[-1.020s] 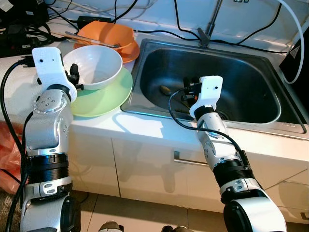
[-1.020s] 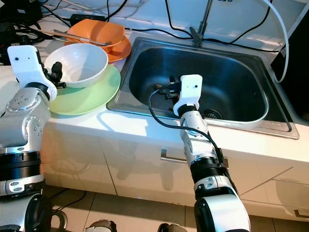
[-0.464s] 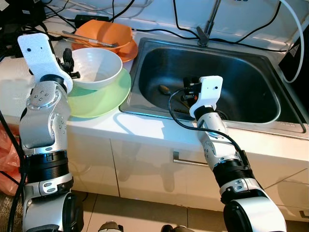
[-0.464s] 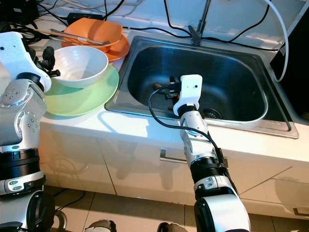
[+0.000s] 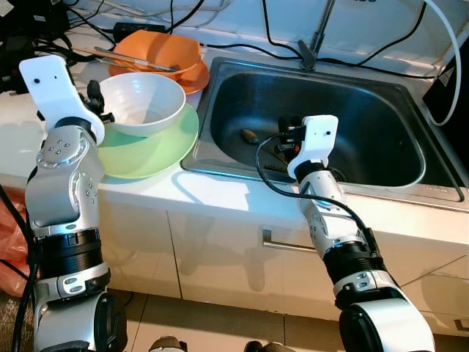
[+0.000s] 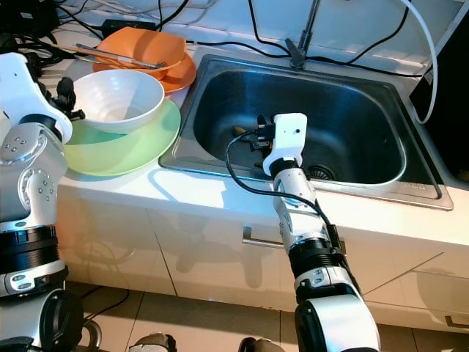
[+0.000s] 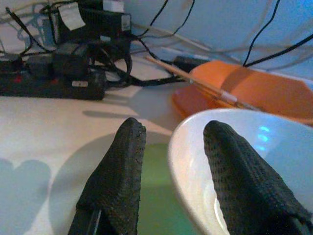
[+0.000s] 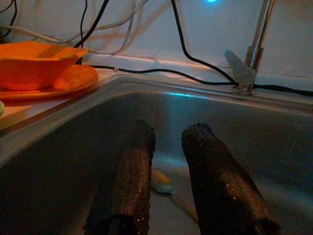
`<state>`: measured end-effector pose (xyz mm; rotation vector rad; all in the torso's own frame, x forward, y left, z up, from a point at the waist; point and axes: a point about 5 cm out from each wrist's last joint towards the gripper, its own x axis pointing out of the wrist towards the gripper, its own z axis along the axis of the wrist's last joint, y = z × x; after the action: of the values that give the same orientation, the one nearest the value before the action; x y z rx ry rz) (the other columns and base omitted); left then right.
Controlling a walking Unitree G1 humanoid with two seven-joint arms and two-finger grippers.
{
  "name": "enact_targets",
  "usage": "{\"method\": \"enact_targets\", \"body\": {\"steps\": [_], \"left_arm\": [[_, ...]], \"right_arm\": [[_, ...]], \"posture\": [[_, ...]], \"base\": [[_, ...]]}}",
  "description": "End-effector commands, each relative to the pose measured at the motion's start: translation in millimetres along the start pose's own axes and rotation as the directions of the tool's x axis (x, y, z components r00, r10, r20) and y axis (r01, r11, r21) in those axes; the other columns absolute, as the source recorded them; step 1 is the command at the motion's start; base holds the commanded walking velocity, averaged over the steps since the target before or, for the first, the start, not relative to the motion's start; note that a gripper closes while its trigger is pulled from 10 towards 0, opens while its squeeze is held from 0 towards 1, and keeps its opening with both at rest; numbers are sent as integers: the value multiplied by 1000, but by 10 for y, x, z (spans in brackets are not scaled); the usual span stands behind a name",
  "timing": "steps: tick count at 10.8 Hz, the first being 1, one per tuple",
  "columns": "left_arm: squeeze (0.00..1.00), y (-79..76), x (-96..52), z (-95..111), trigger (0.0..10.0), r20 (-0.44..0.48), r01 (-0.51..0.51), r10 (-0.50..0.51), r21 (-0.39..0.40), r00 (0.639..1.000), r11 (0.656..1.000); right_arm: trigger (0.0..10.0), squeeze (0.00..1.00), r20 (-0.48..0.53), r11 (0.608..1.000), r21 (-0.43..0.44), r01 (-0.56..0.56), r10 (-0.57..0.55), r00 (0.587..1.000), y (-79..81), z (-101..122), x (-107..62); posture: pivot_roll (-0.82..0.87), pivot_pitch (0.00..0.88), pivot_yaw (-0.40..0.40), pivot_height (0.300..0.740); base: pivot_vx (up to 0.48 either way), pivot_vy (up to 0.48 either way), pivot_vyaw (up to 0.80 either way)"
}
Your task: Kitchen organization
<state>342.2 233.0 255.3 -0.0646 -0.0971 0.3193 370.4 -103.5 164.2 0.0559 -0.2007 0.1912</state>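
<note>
White bowl rim is straddled by released left gripper; right gripper, parted, is held above sink.

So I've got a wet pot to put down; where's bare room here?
The sink floor right of the right gripper. Counter front strip is narrow. Left is crowded: white bowl on green plate, orange dishes.

- Two silver arms with black ring joints and white upper shells.
- White blocky wrist housings, small dark screw holes.
- Black cables looping along each forearm.
- Left pincer and right pincer: long black textured fingers.
</note>
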Motion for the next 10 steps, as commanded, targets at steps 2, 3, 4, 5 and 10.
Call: {"method": "enact_targets", "body": {"steps": [2, 3, 4, 5, 10], "left_arm": [[0, -39, -31, -79, 10000, -38, 3, -3, 2, 999, 1000], [0, -76, -30, -151, 10000, -71, 16, -16, -7, 997, 1000], [0, -107, -31, -210, 10000, -96, 28, -30, -21, 995, 999], [0, -126, -35, -244, 10000, -111, 34, -37, -29, 993, 999], [0, -237, -53, -237, 10000, -95, 46, -58, -122, 994, 991]], "right_arm": [[10000, 0, -16, 1000, 10, 2, -2, 1000, -34, -35, -25], [10000, 0, -15, 1000, 9, 2, -1, 1000, -34, -33, -25], [10000, 0, -16, 1000, 8, 1, -1, 1000, -35, -31, -26], [10000, 0, -16, 1000, 7, 1, -1, 1000, -36, -29, -24], [10000, 0, -15, 1000, 7, 1, -1, 1000, -35, -22, -20]], "posture": [[150, 83, -88, 740], [150, 84, -90, 740], [146, 90, -91, 740], [146, 94, -92, 740], [145, 100, -94, 740]], "base": [[0, 0, 0], [0, 0, 0], [0, 0, 0], [0, 0, 0], [0, 0, 0]]}}
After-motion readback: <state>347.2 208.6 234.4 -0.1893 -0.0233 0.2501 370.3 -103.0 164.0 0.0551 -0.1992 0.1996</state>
